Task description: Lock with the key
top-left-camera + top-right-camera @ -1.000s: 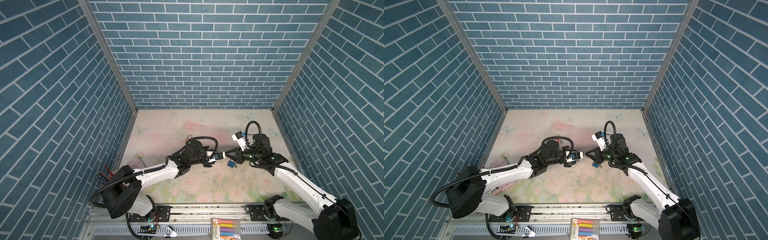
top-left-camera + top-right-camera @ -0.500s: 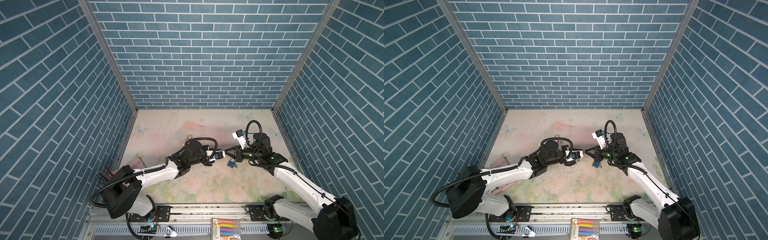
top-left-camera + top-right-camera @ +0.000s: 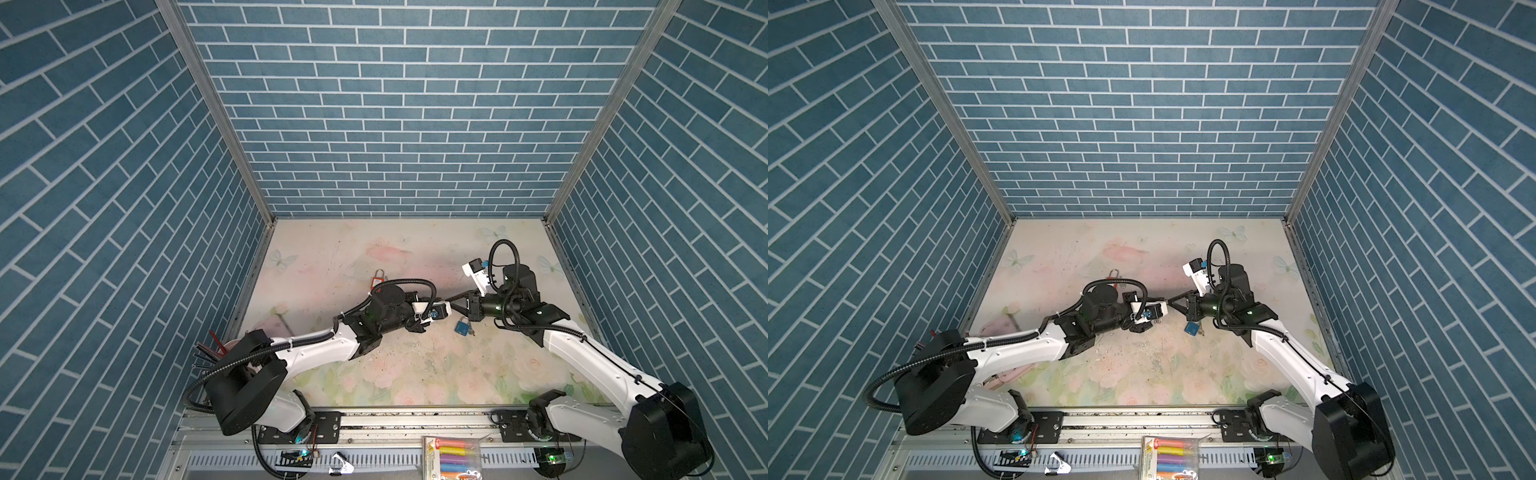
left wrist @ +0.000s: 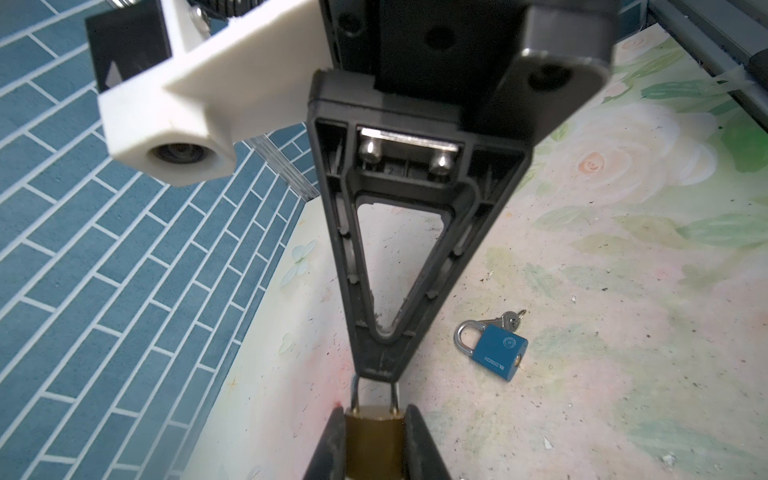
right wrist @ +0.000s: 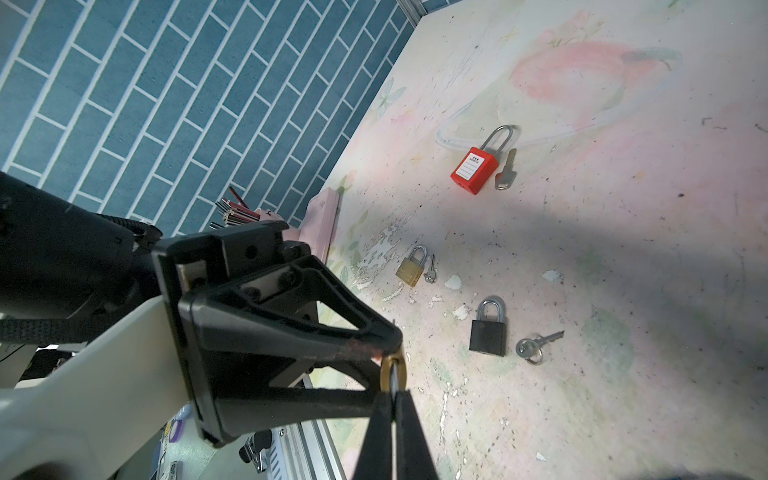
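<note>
Right claw (image 4: pixel 376 370) just moved in and clenched on the shackle (image 4: pixel 353 392). Left claw (image 4: pixel 374 417) grips the brass padlock (image 4: pixel 374 440), so snapping it shut looks next.

The brass padlock (image 4: pixel 374 444) had a dull yellow metal body and a polished steel shackle. The blue padlock (image 4: pixel 496 351) looked smoothly painted, the red padlock (image 5: pixel 473 168) plastic, and the table (image 5: pixel 623 249) surface matt, scuffed and flaking

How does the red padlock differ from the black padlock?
The red padlock has a long, narrow shackle; the black padlock has a short, wide one. The red padlock carries a white label; the black padlock is plain. The red padlock's key shows no ring; the black padlock's key has one. Both lie flat on the table.
</note>
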